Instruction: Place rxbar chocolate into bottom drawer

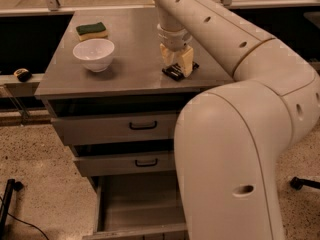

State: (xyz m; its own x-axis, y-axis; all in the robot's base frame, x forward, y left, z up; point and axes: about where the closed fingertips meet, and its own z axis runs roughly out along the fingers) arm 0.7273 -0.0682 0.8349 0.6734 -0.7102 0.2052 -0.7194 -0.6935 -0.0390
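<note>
The rxbar chocolate (pixel 174 73), a small flat black bar, lies on the grey cabinet top (pixel 130 59) near its front right. My gripper (pixel 176 65) comes straight down on it, its two pale fingers (pixel 187 60) standing on either side of the bar and still closing on it. The bar rests on the surface. The bottom drawer (pixel 140 206) is pulled open below, a plain grey tray with nothing in the part I see. My own arm hides its right side.
A white bowl (pixel 94 54) and a green-and-yellow sponge (pixel 92 31) sit at the top's left. The two upper drawers with black handles (pixel 143 126) are slightly open. My large white arm (pixel 235 149) fills the right foreground. A speckled floor lies at the left.
</note>
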